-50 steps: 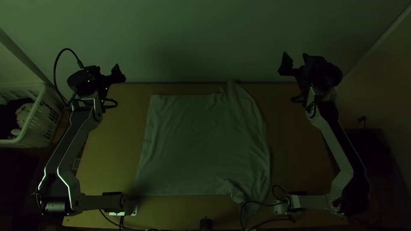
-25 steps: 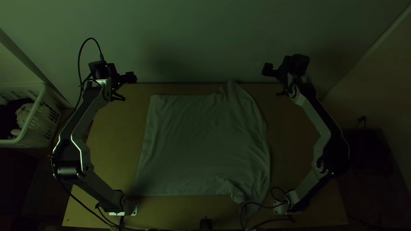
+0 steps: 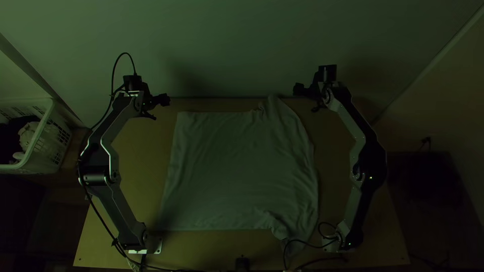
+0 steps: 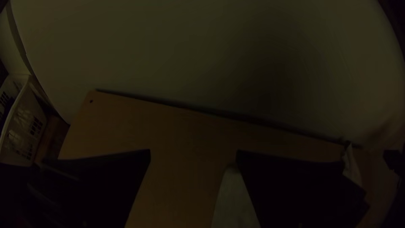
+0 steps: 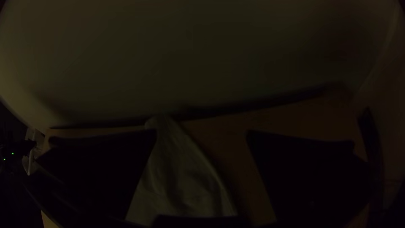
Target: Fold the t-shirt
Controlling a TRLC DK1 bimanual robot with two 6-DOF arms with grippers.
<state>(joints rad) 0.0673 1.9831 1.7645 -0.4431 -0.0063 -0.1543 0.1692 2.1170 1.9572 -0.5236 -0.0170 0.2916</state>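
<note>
Greyish shirt (image 3: 237,166) lies unmoved; left gripper (image 4: 193,150) and right gripper (image 5: 202,131), both spread, have swung inward toward its far corners, likely setting up a grasp.

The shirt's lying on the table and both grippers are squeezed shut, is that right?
Not shut: the wrist views show the left gripper and the right gripper open. The shirt does lie on the table.

Left gripper (image 3: 159,108) moved inward, nearer the t-shirt's (image 3: 237,161) far left corner. Right gripper (image 3: 305,99) also came in, toward the far right part. Left elbow (image 3: 96,171) and right elbow (image 3: 369,168) swung inward and away from the near edge.
</note>
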